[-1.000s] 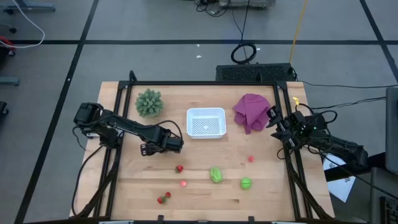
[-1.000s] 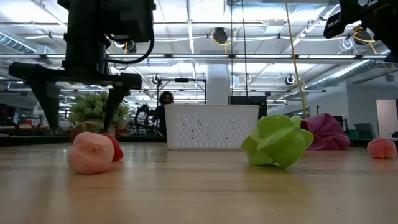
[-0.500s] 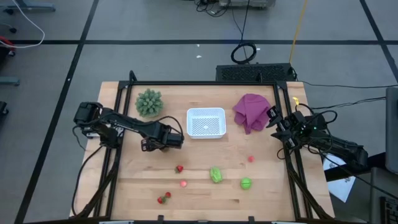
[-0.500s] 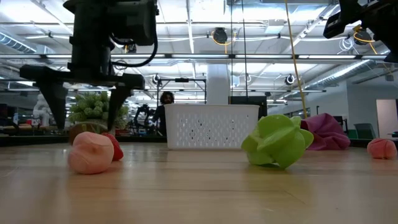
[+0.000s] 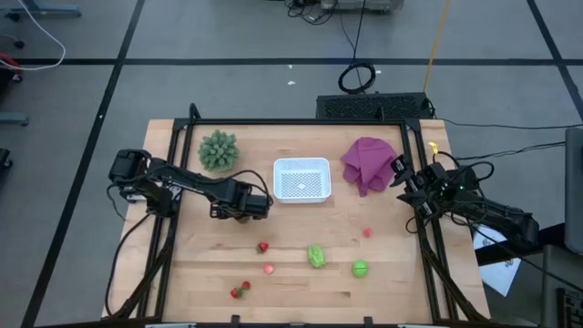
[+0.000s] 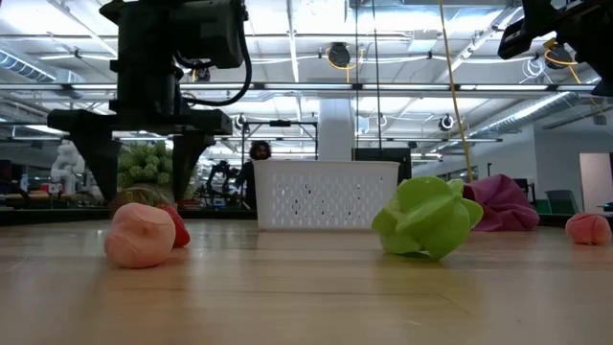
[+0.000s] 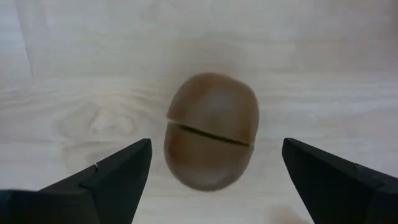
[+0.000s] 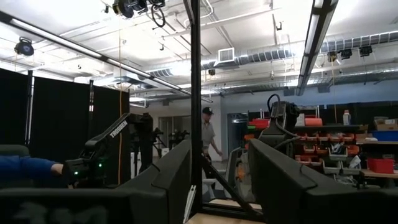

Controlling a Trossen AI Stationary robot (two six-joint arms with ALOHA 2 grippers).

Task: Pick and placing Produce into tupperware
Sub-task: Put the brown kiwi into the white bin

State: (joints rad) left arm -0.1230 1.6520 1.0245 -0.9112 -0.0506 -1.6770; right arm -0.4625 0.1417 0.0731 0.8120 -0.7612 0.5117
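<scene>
The brown oval [image 7: 211, 140] lies on the wood between my left gripper's [image 7: 216, 148] open fingers, which stand on either side of it, pointing down, and touch nothing. In the high view this gripper [image 5: 241, 206] hides it, left of the white tupperware [image 5: 301, 179]. In the low view the oval [image 6: 132, 197] peeks out behind a pink piece [image 6: 139, 235]. Red bits [image 5: 262, 247] [image 5: 240, 291], pink bits [image 5: 269, 269] [image 5: 368, 232] and two green pieces [image 5: 316, 255] [image 5: 361, 268] lie toward the near edge. My right gripper [image 5: 401, 179] waits, open, at the table's right edge.
A spiky grey-green plant [image 5: 219, 150] stands at the far left and a purple cloth [image 5: 367, 162] lies right of the tupperware. A black frame runs along the table's edges. Bare wood lies between the tupperware and the scattered produce.
My left gripper has moved a little toward the far edge and to the right, coming over the brown oval with its fingers still open. Nothing else has moved.
</scene>
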